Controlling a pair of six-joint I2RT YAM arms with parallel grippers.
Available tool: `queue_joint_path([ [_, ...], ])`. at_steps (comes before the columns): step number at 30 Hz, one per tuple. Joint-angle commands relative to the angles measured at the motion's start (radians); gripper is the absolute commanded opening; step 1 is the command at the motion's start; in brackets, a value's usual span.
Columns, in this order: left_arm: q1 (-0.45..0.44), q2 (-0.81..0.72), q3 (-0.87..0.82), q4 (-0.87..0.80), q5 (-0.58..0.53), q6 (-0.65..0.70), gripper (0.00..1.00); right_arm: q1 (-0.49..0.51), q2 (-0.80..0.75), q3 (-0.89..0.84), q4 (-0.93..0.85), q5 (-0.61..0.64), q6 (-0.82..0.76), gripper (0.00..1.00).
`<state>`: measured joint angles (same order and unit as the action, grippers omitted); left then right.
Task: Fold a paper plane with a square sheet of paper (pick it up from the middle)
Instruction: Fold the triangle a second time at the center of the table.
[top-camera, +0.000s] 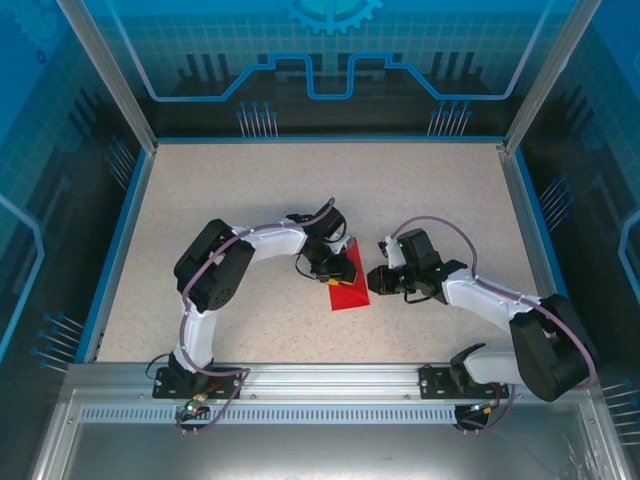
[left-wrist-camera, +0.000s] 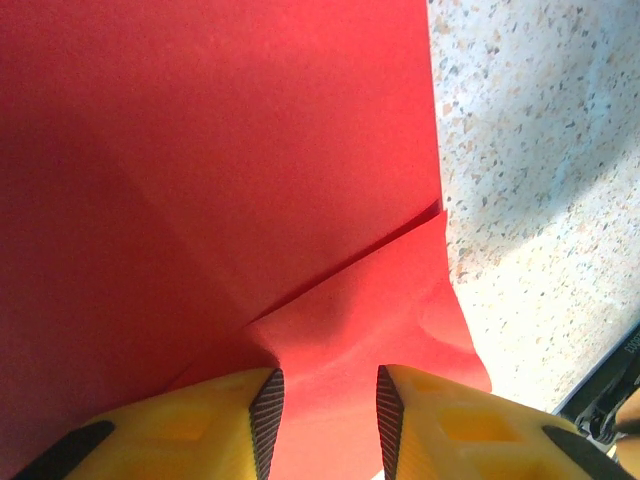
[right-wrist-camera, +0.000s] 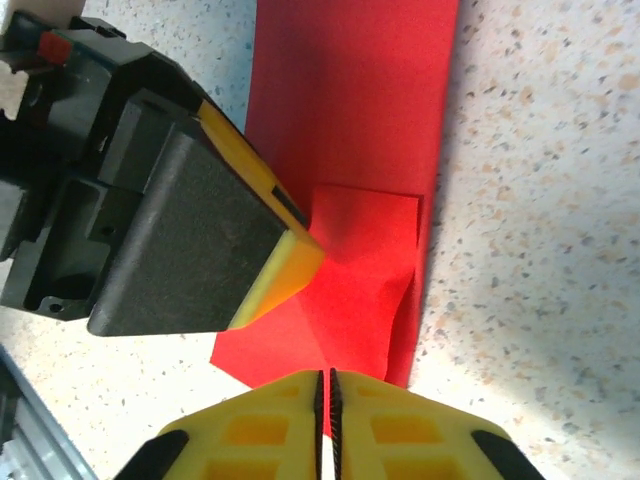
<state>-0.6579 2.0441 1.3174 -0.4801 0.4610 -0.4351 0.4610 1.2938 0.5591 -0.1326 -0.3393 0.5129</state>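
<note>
The square sheet of paper (top-camera: 350, 291) is bright red and lies folded into a narrow wedge on the table between the two arms. My left gripper (top-camera: 331, 270) comes down on it from the left. In the left wrist view its yellow jaws (left-wrist-camera: 330, 378) stand apart over a raised flap of the paper (left-wrist-camera: 250, 150), holding nothing. My right gripper (top-camera: 376, 281) hovers just to the right of the sheet. In the right wrist view its fingers (right-wrist-camera: 325, 376) are nearly shut on nothing, above the table by the near edge of the paper (right-wrist-camera: 350, 110). One left finger (right-wrist-camera: 288, 262) rests on the sheet there.
The speckled beige table (top-camera: 300, 190) has free room all round the paper. Blue-edged walls and metal posts (top-camera: 108, 75) frame the work area. The arm bases sit on the metal rail (top-camera: 320, 378) at the near edge.
</note>
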Motion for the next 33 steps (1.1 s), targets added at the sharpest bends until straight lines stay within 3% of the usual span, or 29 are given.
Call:
queue_joint_path([
  [1, 0.005, 0.059, -0.004, -0.046, -0.067, 0.031, 0.36, -0.001, 0.002, -0.04, 0.026, -0.072, 0.047, 0.09],
  [18, 0.006, 0.07, 0.019, -0.059, -0.066, 0.041, 0.35, 0.031, 0.17, -0.035, 0.131, -0.088, 0.044, 0.06],
  [33, 0.017, 0.089, 0.03, -0.079, -0.062, 0.062, 0.36, 0.034, 0.178, -0.086, 0.092, -0.058, 0.036, 0.04],
])
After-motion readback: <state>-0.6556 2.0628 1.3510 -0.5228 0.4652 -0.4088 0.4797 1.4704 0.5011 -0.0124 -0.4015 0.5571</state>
